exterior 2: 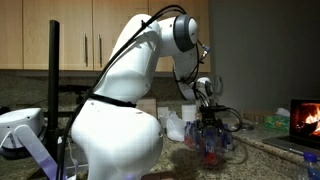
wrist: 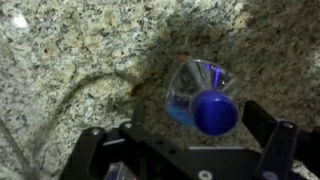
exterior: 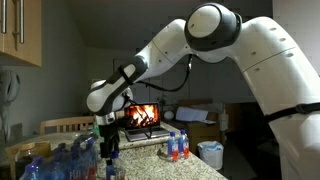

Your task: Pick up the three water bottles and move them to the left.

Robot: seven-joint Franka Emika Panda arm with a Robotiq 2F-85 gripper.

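This looks like a kitchen in a home. Wooden cupboards with long metal handles hang on the wall, and another cupboard shows in an exterior view. Below them runs a speckled stone tabletop, grey and brown like a kitchen counter. A laptop showing a picture of a fire stands at the back, near many bluish bottles.

Water bottles, red-orange bands: lettering too small to read.
Blue-labelled bottles, near left: illegible.
Screen: flames only, no words.
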